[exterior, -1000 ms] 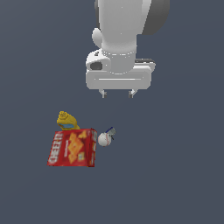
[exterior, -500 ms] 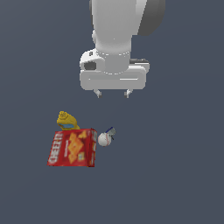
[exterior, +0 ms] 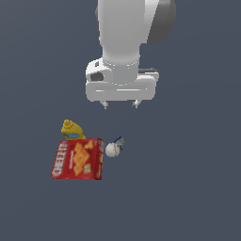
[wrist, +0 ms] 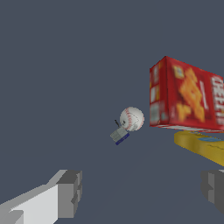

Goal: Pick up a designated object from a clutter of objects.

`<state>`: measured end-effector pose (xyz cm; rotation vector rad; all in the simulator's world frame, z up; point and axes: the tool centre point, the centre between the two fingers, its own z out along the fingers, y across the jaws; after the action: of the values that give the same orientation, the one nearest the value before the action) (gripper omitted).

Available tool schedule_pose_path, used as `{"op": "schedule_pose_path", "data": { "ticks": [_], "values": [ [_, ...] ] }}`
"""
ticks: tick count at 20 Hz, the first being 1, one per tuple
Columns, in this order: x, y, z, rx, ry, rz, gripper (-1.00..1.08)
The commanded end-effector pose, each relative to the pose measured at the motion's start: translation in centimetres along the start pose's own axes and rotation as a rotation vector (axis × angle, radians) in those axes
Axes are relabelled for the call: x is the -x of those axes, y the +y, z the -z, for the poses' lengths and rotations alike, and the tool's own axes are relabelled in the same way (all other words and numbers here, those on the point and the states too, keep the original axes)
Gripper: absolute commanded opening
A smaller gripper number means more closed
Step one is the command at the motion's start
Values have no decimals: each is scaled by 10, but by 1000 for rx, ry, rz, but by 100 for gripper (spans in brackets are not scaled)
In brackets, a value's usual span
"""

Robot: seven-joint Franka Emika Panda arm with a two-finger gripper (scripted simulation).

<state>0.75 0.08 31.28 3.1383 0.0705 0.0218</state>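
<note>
Nearest us in the wrist view, the gripper (wrist: 140, 192) is spread wide with nothing between its fingers (wrist: 70, 192); one finger is cut off at the frame edge. Beyond the fingertips, past the gap, we see the white baseball (wrist: 131, 118) on the floor, touching a tiny blue-grey item (wrist: 119, 135) too small to identify. Further off to one side stands the red cracker box (wrist: 188, 94), its label cropped. The yellow bottle (wrist: 199, 145) lies partly hidden under it. In the exterior view the gripper (exterior: 121, 104) hovers well above the baseball (exterior: 112, 149).
</note>
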Motion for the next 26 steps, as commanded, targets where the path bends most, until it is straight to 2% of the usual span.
{"op": "schedule_pose_path", "data": {
  "ticks": [1, 8, 26],
  "values": [
    [-3, 2, -8, 0, -1, 25, 100],
    [-14, 9, -46, 1, -4, 137, 100],
    [-29, 35, -180, -4, -11, 531, 100]
  ]
}}
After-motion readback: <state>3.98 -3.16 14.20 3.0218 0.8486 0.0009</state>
